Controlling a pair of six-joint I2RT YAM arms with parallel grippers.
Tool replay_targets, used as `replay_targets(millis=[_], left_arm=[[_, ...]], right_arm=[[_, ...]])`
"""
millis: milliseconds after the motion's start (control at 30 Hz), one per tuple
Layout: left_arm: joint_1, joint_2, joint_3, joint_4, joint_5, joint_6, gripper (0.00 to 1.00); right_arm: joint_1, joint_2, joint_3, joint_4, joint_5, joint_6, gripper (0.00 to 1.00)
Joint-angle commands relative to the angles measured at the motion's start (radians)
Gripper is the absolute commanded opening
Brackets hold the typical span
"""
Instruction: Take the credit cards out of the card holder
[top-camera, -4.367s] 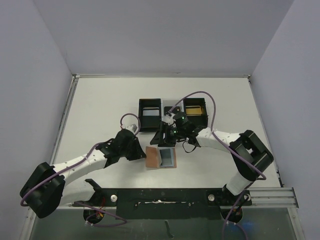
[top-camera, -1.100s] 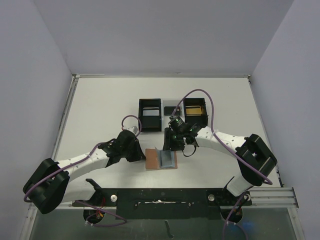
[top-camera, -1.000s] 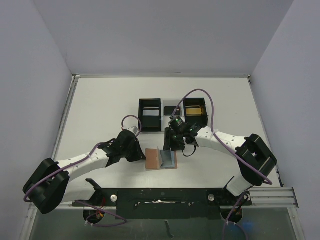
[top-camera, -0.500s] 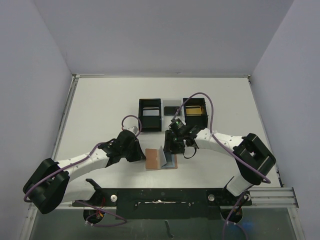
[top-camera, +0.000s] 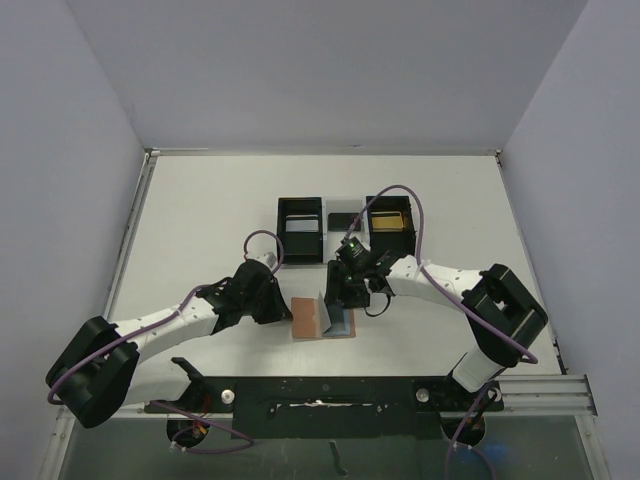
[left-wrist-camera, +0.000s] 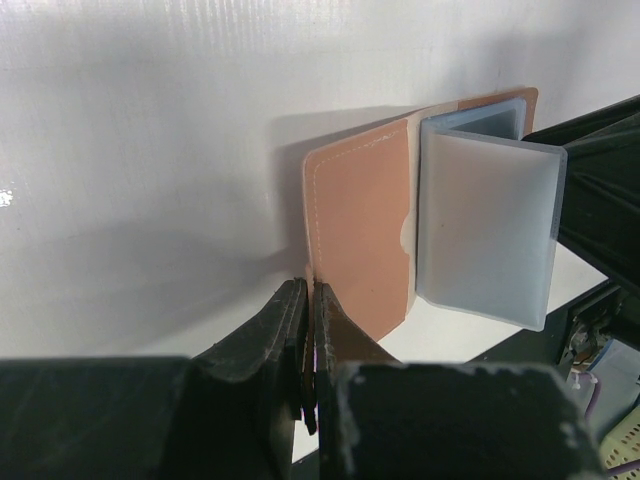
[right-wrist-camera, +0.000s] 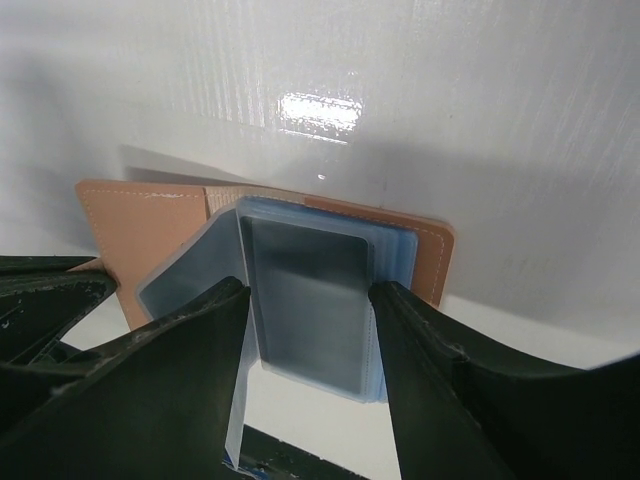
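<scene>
Card holder (top-camera: 305, 322) lies open on the white worktop (top-camera: 200, 220), at the near centre, between the two arms. The tan leather flap lies flat to the left, pale stitching along its edge. The light blue sleeves sit to the right, with one blue leaf (left-wrist-camera: 487, 230) standing upright along the fold.

Left pincer (left-wrist-camera: 308, 292): fingers pressed together with no gap, tips meeting the middle of the tan flap's left edge. Whether they pin the leather down or nip it, I cannot tell.

Right pincer (top-camera: 338, 300): reaches in from the far side. Its fingers (right-wrist-camera: 200, 340) are spread apart, one on either side of the stack of blue sleeves. Whether the pads touch the sleeve edges is not clear. In its wrist view a dull grey rectangle (right-wrist-camera: 310, 290) shows through the top sleeve (a card or only lining, hard to say).

Beyond the holder, apart from it, stand two separate black trays.
- Left tray: silver-grey card (top-camera: 300, 226).
- Between the trays: black card (top-camera: 345, 219).
- Right tray: gold card (top-camera: 390, 221).

A purple cable (top-camera: 262, 240) loops above the left arm's wrist; a second arcs over the right arm.
</scene>
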Motion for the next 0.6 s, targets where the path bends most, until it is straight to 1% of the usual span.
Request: replay_targets(millis=[0,233,400,567], left_arm=[[0.004,-0.001,0.022,0.055,0.021,0.013,0.04],[0.004,0.010,0.027,0.065,0.025,0.013,0.04],[0.004,0.014,0.027,0.068,0.028,0.015,0.04],[0.004,0.022,0.033,0.068,0.030,0.016,0.04]], right_arm=[[0.011,0.003,0.054,-0.050,0.060,-0.017,0.55],[0.020,0.025,0.054,-0.056,0.059,-0.013,0.55],[0.036,0.034,0.086,-0.101,0.097,-0.022,0.57],[0.043,0.013,0.108,-0.101,0.108,-0.029,0.59]])
